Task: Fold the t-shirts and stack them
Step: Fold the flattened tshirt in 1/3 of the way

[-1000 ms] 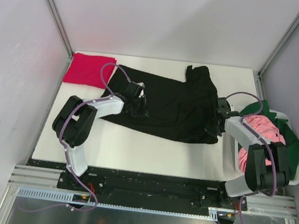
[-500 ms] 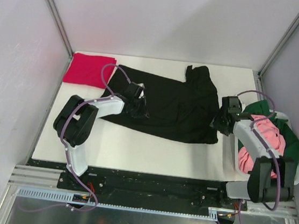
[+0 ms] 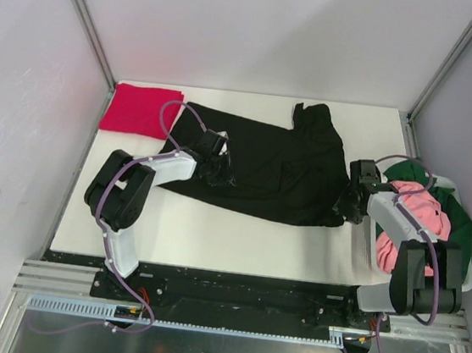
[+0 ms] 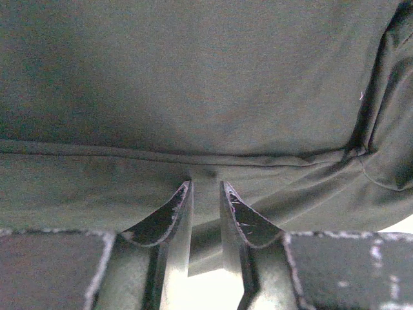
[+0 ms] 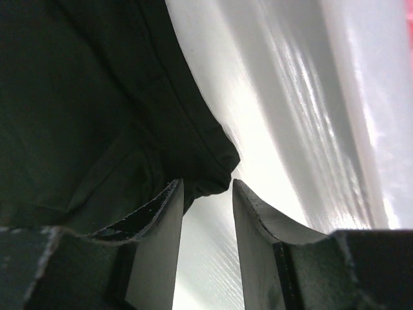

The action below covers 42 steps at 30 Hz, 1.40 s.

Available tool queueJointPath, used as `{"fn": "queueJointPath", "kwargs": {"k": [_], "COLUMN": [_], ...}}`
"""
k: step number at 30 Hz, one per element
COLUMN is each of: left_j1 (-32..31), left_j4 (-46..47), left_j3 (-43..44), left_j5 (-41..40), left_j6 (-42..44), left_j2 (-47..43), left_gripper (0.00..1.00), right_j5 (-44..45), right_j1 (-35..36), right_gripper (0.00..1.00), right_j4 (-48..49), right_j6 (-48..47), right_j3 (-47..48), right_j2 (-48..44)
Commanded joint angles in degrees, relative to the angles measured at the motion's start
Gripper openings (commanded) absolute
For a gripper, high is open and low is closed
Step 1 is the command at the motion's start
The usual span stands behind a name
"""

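The black t-shirt [image 3: 280, 164] lay spread on the table [image 3: 238, 236], long axis left to right; the left gripper [image 4: 205, 185], fingers slightly apart, was over flat cloth left of its middle, and the right gripper [image 5: 206, 183], jaws parted, faced its near-right corner.

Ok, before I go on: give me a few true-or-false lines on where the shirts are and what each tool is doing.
1. The red shirt lies folded at the far left corner of the table. True.
2. The pink shirt is spread out on the table. False: it sits in the white basket on the right, together with the green shirt.
3. The right tool is clamped on the black shirt. False: its jaws stand apart with bare table between them, and the shirt's corner lies just at the tips.
4. The left tool has its fingers slightly apart over the black cloth. True.
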Motion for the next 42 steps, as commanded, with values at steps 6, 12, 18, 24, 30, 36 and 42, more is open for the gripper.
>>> {"fn": "queueJointPath", "kwargs": {"k": [6, 12, 18, 24, 30, 36, 42], "left_j1": [0.4, 0.3, 0.4, 0.4, 0.5, 0.5, 0.6], "left_j4": [0.8, 0.9, 0.9, 0.8, 0.8, 0.8, 0.9], "left_j3": [0.0, 0.0, 0.0, 0.0, -0.2, -0.4, -0.5], "left_j5": [0.1, 0.2, 0.1, -0.1, -0.3, -0.6, -0.9], "left_j6": [-0.7, -0.7, -0.7, -0.7, -0.6, -0.6, -0.5], "left_j2": [-0.1, -0.1, -0.1, -0.2, -0.3, -0.4, -0.5], "left_gripper": [0.28, 0.28, 0.27, 0.27, 0.27, 0.27, 0.27], "right_j5": [-0.5, 0.1, 0.3, 0.3, -0.6, -2.7, -5.0], "right_j1": [0.2, 1.3, 1.7, 1.7, 1.8, 2.3, 1.3], "right_gripper": [0.41, 0.41, 0.22, 0.02, 0.00, 0.00, 0.00], "right_j4": [2.8, 2.9, 2.5, 0.8, -2.4, -4.7, -6.7], "right_j6": [1.6, 2.0, 2.0, 1.7, 1.5, 3.3, 7.1], "right_j3": [-0.3, -0.6, -1.5, -3.1, -5.2, -6.5, -9.3], "right_j2": [4.4, 4.7, 4.3, 1.6, -3.4, -6.6, -7.3]}}
